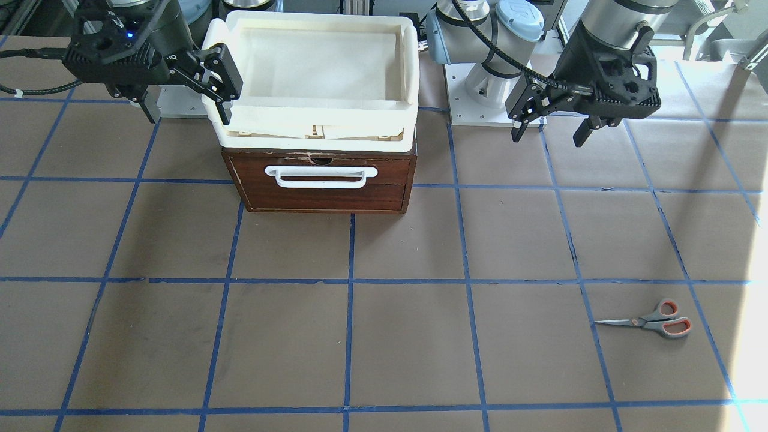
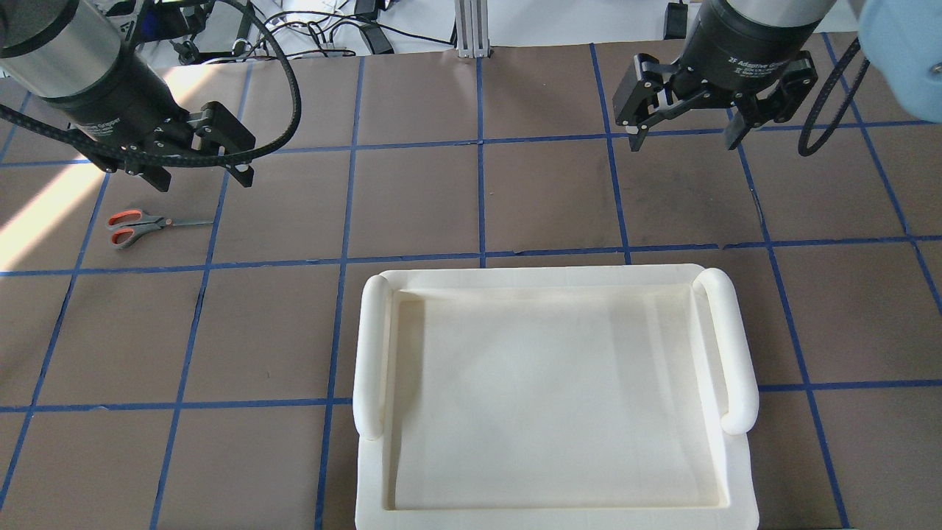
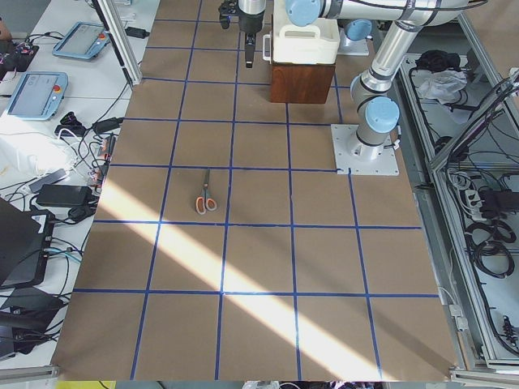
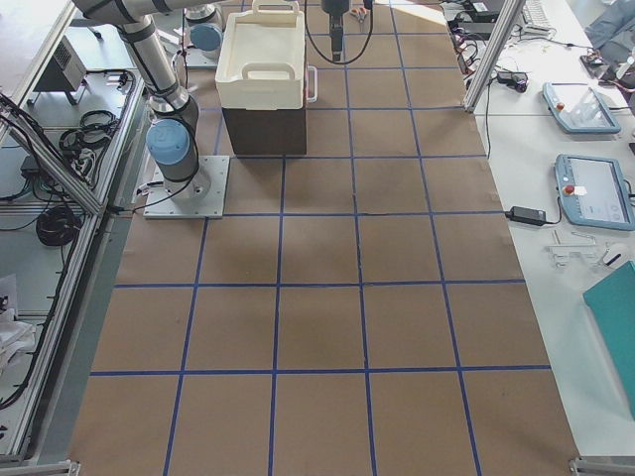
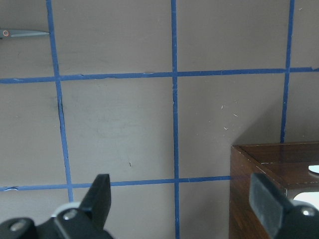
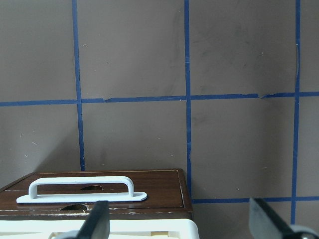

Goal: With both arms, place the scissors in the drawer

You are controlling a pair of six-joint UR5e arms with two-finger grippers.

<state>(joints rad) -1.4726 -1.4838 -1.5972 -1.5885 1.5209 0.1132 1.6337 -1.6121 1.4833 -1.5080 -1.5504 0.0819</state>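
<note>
Far out on the robot's left side of the bench (image 2: 515, 199), the scissors (image 2: 136, 222) lie flat with blades closed, orange-lined loops outward and the tips pointing in towards the middle, well apart from the drawer. They look light and rigid, but thin and low against the surface, and the bare steel blades would probably be slick under the pads. The better hold is likely across the plastic shanks just behind the pivot, where the body is thickest and the balance is close. The fingers would have to come straight down on either side and close across the width. The left gripper (image 2: 206, 177) hangs near them, above and a little inboard, released and empty, its jaws spread wide. In the middle, a cream tray (image 2: 372, 346) sits on top of the drawer (image 1: 324, 198), which is shut, its white bar handle (image 1: 322, 176) facing away from the robot. Further right, the right gripper (image 2: 683, 141) hovers beyond the drawer front, also spread open and holding nothing, and looks best placed to pull that handle.
</note>
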